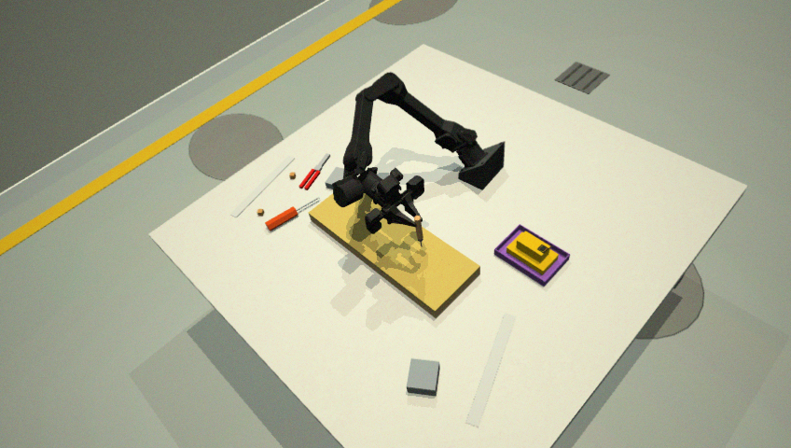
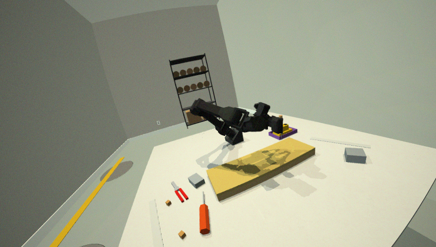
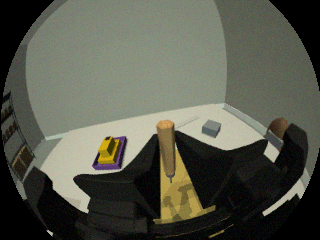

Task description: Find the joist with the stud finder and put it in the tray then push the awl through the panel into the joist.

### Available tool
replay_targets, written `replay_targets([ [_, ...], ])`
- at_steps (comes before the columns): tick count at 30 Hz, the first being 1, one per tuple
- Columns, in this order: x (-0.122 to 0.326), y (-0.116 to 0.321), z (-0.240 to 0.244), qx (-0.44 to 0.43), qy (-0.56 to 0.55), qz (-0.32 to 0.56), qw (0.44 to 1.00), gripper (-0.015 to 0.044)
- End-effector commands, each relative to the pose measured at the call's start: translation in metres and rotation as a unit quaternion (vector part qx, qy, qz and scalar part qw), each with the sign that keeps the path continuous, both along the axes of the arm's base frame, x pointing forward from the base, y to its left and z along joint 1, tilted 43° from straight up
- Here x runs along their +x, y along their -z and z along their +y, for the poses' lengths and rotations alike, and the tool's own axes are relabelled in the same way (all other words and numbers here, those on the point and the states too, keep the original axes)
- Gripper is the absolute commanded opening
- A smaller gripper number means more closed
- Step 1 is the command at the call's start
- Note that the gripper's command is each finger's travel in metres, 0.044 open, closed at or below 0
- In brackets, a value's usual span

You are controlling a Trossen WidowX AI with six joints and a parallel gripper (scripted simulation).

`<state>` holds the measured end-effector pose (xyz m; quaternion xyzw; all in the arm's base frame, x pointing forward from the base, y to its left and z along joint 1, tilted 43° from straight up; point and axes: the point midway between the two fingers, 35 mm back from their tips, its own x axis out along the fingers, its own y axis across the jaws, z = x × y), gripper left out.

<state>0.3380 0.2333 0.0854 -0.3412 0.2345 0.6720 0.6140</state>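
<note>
"Top view, please: how does the arm (image 1: 361, 124) (image 2: 211, 108) stand?"

"It is bent, elbow towards 12 o'clock, and it reaches down with the gripper (image 1: 417, 221) (image 2: 277, 124) (image 3: 166, 136) above the floor panel (image 1: 450, 272) (image 2: 293, 150) (image 3: 189, 186). The fingers are clamped on the awl (image 1: 419, 229) (image 2: 280, 116) (image 3: 167, 145), its metal point downward."

"And the stud finder (image 1: 533, 245) (image 2: 285, 128) (image 3: 106, 149)?"

"From the panel it is at 3 o'clock, inside the purple tray (image 1: 556, 269) (image 2: 292, 133) (image 3: 121, 151)."

"What do the other views give?"

"Wrist shows handle and point together; exterior shows only the handle's end, the rest is hidden behind the gripper. But exterior has the wall socket (image 2: 158, 122), which top has not."

"Does the point touch the panel?"

"I cannot tell."
</note>
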Motion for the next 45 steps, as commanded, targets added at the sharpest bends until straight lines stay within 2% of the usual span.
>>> replay_targets([
  [1, -0.001, 0.005, 0.007, 0.006, -0.019, 0.005, 1.0, 0.0],
  [45, 0.008, 0.041, -0.024, 0.005, -0.019, 0.005, 1.0, 0.0],
])
